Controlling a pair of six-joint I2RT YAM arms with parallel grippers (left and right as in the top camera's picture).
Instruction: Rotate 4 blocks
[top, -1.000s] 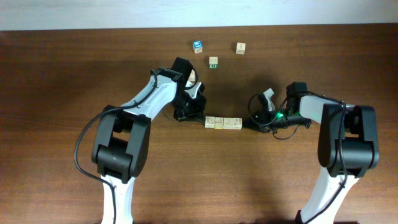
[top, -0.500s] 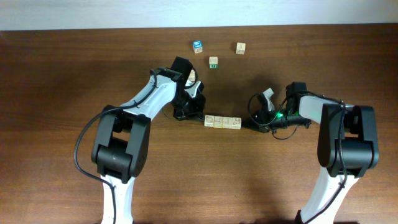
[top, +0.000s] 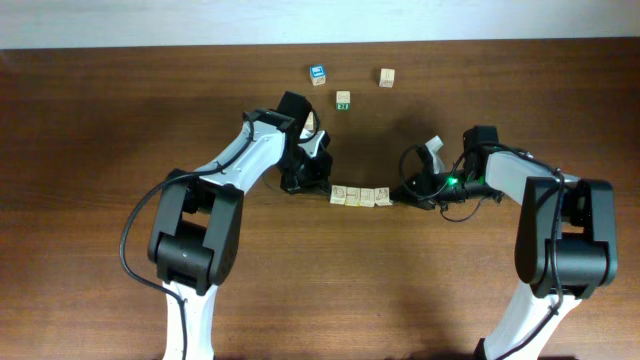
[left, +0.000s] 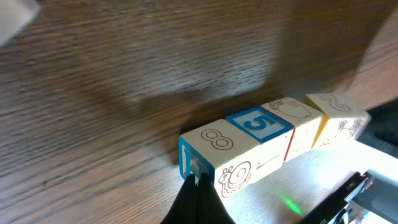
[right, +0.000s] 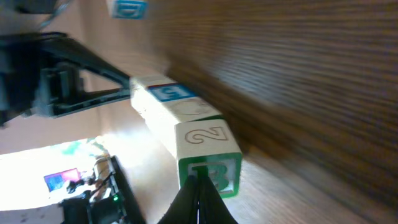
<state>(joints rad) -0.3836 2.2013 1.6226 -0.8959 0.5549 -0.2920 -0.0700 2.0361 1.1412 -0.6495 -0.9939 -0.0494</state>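
Observation:
Four pale wooden blocks lie end to end in a short row at the table's middle. In the left wrist view the row runs from the "8" block past the "5" block to the "2" block. My left gripper is shut, and its tips touch the blue end face of the "8" block. In the right wrist view my right gripper is shut, with its tips against the green "B" face of the "2" block. From overhead, the left gripper and the right gripper flank the row.
Three other cubes stand at the back: a blue-topped one, one with a dark green side and a pale one. Cables loop beside the right wrist. Brown tabletop surrounds everything.
My right gripper has risen slightly at the row's right end. The row has turned slightly. The left gripper has stayed at the left end.

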